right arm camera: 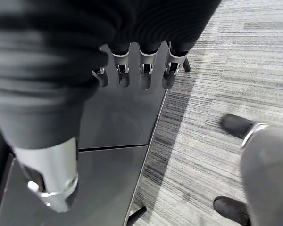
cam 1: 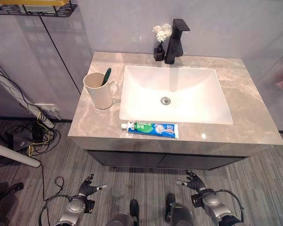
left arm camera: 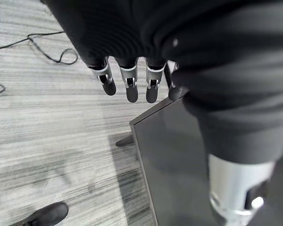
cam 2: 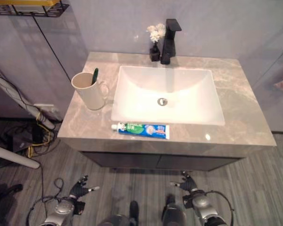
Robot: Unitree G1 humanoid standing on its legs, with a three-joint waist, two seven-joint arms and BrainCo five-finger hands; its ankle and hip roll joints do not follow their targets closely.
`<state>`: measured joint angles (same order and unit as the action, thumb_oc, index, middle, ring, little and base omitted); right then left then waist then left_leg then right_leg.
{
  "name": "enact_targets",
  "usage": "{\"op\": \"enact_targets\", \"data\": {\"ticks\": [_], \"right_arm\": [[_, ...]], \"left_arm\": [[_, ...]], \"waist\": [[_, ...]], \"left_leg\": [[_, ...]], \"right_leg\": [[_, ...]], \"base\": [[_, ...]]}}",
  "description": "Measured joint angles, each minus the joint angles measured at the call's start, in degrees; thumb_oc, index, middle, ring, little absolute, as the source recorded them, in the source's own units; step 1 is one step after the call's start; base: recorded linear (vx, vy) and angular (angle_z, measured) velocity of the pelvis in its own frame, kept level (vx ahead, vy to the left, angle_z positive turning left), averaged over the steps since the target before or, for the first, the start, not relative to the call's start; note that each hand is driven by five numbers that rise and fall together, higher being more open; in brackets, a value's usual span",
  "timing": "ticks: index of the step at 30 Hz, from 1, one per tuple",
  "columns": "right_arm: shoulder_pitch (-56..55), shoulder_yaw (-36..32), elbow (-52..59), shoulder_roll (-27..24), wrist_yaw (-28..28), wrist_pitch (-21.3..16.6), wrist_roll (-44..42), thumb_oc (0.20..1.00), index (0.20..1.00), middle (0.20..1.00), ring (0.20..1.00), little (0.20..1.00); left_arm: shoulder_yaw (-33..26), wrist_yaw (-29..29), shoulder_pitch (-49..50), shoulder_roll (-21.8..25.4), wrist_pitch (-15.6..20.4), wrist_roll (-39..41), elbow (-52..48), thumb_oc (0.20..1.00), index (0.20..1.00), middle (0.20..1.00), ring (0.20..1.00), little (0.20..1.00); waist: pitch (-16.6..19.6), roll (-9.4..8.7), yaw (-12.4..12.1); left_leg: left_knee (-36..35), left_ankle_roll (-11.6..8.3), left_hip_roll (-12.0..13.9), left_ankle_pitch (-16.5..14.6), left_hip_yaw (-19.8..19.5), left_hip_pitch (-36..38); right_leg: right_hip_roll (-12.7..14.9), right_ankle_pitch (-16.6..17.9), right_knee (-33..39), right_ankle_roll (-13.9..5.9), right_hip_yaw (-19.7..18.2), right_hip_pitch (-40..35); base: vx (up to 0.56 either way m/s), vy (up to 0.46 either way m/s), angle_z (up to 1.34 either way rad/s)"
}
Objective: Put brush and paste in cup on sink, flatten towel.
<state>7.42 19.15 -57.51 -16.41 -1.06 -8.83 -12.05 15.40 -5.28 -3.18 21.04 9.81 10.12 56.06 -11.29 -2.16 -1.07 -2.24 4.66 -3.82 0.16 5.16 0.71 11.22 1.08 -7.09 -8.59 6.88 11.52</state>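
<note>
Left hand (left arm camera: 132,52) fingers (left arm camera: 131,87) straight over the floor (left arm camera: 47,127); cabinet (left arm camera: 179,165) beside.

- Basin (cam 1: 174,94) sits in the counter (cam 1: 254,122), centre.
- Tap (cam 1: 175,42) at the basin's 12 o'clock, vase (cam 1: 159,49) just beside it on its left.
- Cup (cam 1: 98,92) at the basin's 9 o'clock, brush (cam 1: 105,76) standing in it.
- Paste (cam 1: 150,129) lies at the basin's 7 o'clock, along the counter's front edge.
</note>
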Motion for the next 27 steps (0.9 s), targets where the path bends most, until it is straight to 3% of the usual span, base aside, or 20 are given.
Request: {"op": "enact_targets", "data": {"ticks": [3,4,6,10,13,15,17,20,27], "right_arm": [[0.1,0.0,-4.5,0.5,0.0,0.0,0.7,1.000,1.000,1.000,1.000,1.000],[0.0,0.0,-4.7,0.3,-0.1,0.1,1.1,1.000,1.000,1.000,1.000,1.000],[1.1,-0.4,-4.8,-0.8,-0.2,-0.1,1.7,1.000,1.000,1.000,1.000,1.000],[-0.2,-3.0,-4.7,-2.9,-0.4,-0.4,1.6,1.000,1.000,1.000,1.000,1.000],[-0.3,-5.8,-6.9,-3.0,-1.1,-1.7,0.8,1.000,1.000,1.000,1.000,1.000],[-0.5,-6.9,-8.4,-3.1,-1.4,-2.3,0.4,1.000,1.000,1.000,1.000,1.000],[-1.6,-7.4,-11.2,-3.1,-1.4,-2.3,0.5,1.000,1.000,1.000,1.000,1.000],[-3.3,-7.5,-12.7,-3.5,-1.6,-2.3,0.7,1.000,1.000,1.000,1.000,1.000],[-4.4,-7.8,-13.1,-3.5,-2.6,-2.3,1.2,1.000,1.000,1.000,1.000,1.000]], "left_arm": [[0.5,0.0,1.2,0.1,0.1,-1.3,-0.8,1.000,1.000,1.000,1.000,1.000],[0.4,-0.1,2.1,0.3,0.2,-1.5,-1.6,1.000,1.000,1.000,1.000,1.000],[0.5,-0.1,5.4,0.8,0.7,-1.7,-7.4,1.000,1.000,1.000,1.000,1.000],[-1.6,-0.4,10.6,2.9,4.3,-4.0,-19.3,1.000,1.000,1.000,1.000,1.000],[-4.2,-1.1,14.8,7.4,6.7,-6.5,-26.7,1.000,1.000,1.000,1.000,1.000],[-5.5,-1.4,17.1,11.5,7.8,-8.7,-31.5,1.000,1.000,1.000,1.000,1.000],[-10.6,-3.2,22.0,15.6,9.2,-11.5,-39.7,1.000,1.000,1.000,1.000,1.000],[-16.5,-6.4,24.9,19.0,11.1,-13.9,-43.7,1.000,1.000,1.000,1.000,1.000],[-24.3,-11.6,25.3,20.3,12.1,-15.6,-49.4,1.000,1.000,1.000,1.000,1.000]], "waist": [[1.3,-1.98,-1.4],[1.7,-2.68,-2.0],[1.3,-1.50,-2.4],[0.9,-0.09,-3.9],[1.0,0.39,-5.3],[1.0,0.79,-6.1],[1.1,1.38,-8.2],[2.1,3.04,-9.6],[3.2,5.16,-10.6]], "left_leg": [[-0.1,-1.24,-0.2,-0.6,-1.6,0.4],[0.1,-1.88,-0.3,-1.0,-1.8,0.2],[0.1,-3.30,1.5,-1.2,-2.4,-0.1],[0.0,-5.09,3.7,-1.1,-4.8,0.0],[-0.2,-6.01,4.9,-1.0,-5.4,-0.2],[-0.2,-6.35,5.2,-0.7,-6.3,-0.7],[-0.3,-6.61,5.3,-0.5,-6.9,-0.8],[-0.3,-6.85,5.1,-0.3,-8.6,-1.7],[-0.3,-7.20,4.8,0.2,-10.9,-2.8]], "right_leg": [[-0.1,3.7,5.3,0.65,1.2,-5.0],[-0.4,5.0,8.0,-0.35,1.5,-6.4],[-2.4,6.6,11.9,1.23,2.3,-8.3],[-4.5,5.6,12.1,2.58,4.9,-9.6],[-5.5,5.1,12.5,3.34,5.5,-9.6],[-5.7,4.9,12.5,3.49,6.5,-9.5],[-5.9,4.8,12.5,3.66,7.0,-9.6],[-5.6,4.5,12.5,3.48,8.4,-9.5],[-5.3,4.0,12.5,3.51,10.9,-9.5]], "base": [[0.07,-0.094,0.25],[0.04,-0.085,0.02],[0.07,-0.139,0.04],[0.05,-0.107,0.26],[0.02,-0.063,0.08],[0.05,-0.083,0.18],[0.06,-0.078,0.18],[0.03,-0.048,0.29],[0.03,-0.025,0.17]]}}
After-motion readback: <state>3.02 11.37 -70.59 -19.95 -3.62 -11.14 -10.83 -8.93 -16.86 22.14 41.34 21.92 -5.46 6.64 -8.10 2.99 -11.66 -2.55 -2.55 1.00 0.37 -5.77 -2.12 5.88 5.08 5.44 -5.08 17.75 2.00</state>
